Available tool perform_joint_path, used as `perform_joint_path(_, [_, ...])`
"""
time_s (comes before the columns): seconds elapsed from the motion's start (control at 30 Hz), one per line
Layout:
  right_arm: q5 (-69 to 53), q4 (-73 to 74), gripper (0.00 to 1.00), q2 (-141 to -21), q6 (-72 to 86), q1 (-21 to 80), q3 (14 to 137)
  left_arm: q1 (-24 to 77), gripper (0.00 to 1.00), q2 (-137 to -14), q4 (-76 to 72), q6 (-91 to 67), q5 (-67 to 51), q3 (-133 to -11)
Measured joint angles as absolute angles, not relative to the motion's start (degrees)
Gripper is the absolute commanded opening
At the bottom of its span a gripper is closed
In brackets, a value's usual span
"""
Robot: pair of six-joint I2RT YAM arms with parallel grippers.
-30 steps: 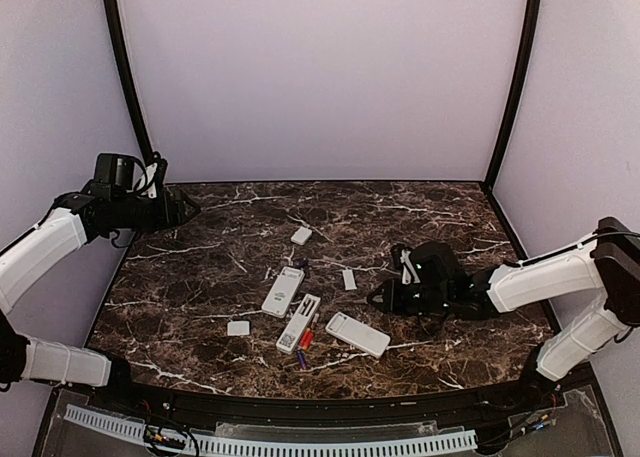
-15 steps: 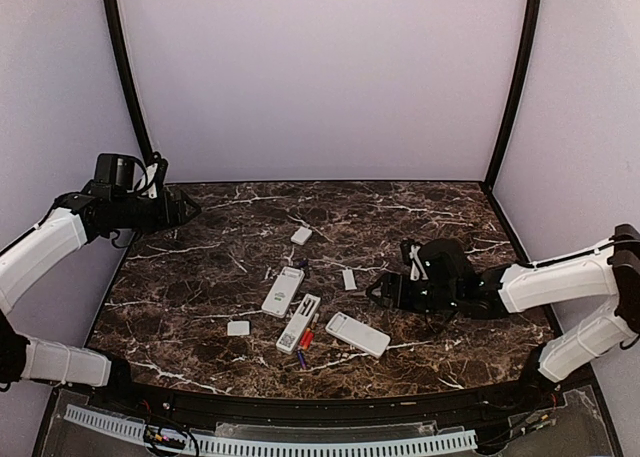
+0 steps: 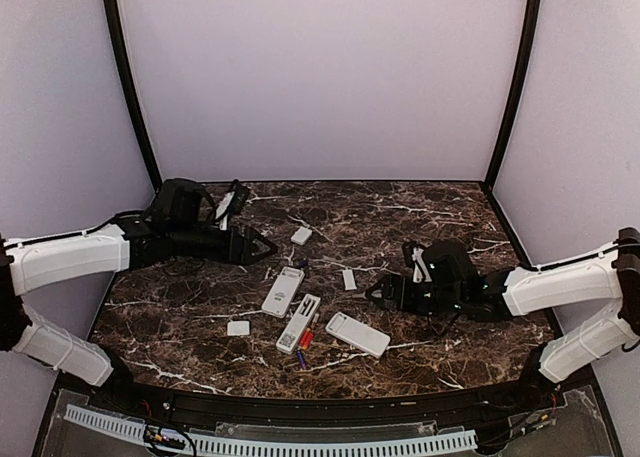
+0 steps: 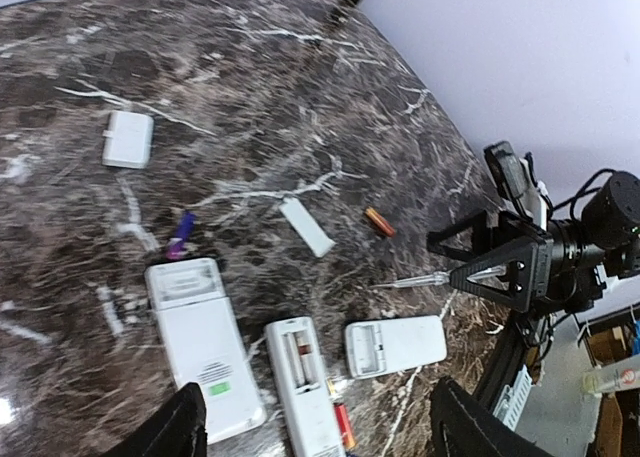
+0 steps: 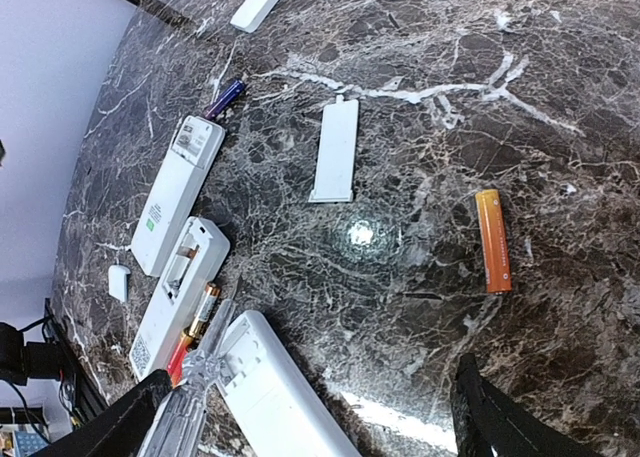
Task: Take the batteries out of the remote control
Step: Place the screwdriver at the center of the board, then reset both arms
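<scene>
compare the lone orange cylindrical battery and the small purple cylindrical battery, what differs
The orange battery lies alone on the bare marble table; the purple battery lies close by the end of a white remote. In the right wrist view the orange one runs top to bottom, the purple one slants. Both lie flat, outside any remote.

Nearest remote [image 5: 275, 392] — cut off below.

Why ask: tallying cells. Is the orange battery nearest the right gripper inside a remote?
No, the orange battery lies loose on the table.
</scene>
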State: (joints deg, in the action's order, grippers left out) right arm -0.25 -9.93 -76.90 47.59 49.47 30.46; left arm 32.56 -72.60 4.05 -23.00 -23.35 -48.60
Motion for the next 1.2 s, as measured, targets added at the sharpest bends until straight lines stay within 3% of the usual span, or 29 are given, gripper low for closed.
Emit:
perform_joint_path(0.17, [-2.0, -12.6, 0.91, -76.9, 48.6, 49.5, 29.0, 42.3, 0.71, -85.9, -4.2, -26.2, -23.6, -50.7])
perform_joint_path(0.27, [-2.6, -13.8, 0.91, -76.9, 49.0, 49.5, 28.6, 46.1, 0.64, -92.6, -6.6, -27.5, -23.6, -53.7])
perform_joint_path(0.43, [-3.1, -15.3, 0.91, -76.9, 49.7, 49.5, 28.2, 49.3, 0.5, -101.2, -10.2, -29.4, -24.5, -60.0])
perform_joint_path(0.63, [-3.4, -16.9, 0.9, -76.9, 50.1, 49.5, 28.1, 51.3, 0.42, -109.5, -12.0, -30.5, -24.6, -65.4])
perform_joint_path(0.97, [-4.3, -20.8, 0.89, -77.9, 51.4, 49.5, 27.8, 53.2, 0.41, -113.7, -12.2, -31.2, -24.1, -66.5])
perform_joint_path(1.1, [-4.2, -21.0, 0.89, -78.1, 51.8, 49.5, 27.6, 53.3, 0.48, -113.4, -12.0, -30.8, -21.6, -66.4])
perform_joint_path(1.2, [-3.3, -19.8, 0.91, -77.0, 51.7, 49.5, 27.2, 52.4, 0.59, -111.0, -11.8, -30.3, -19.4, -64.6])
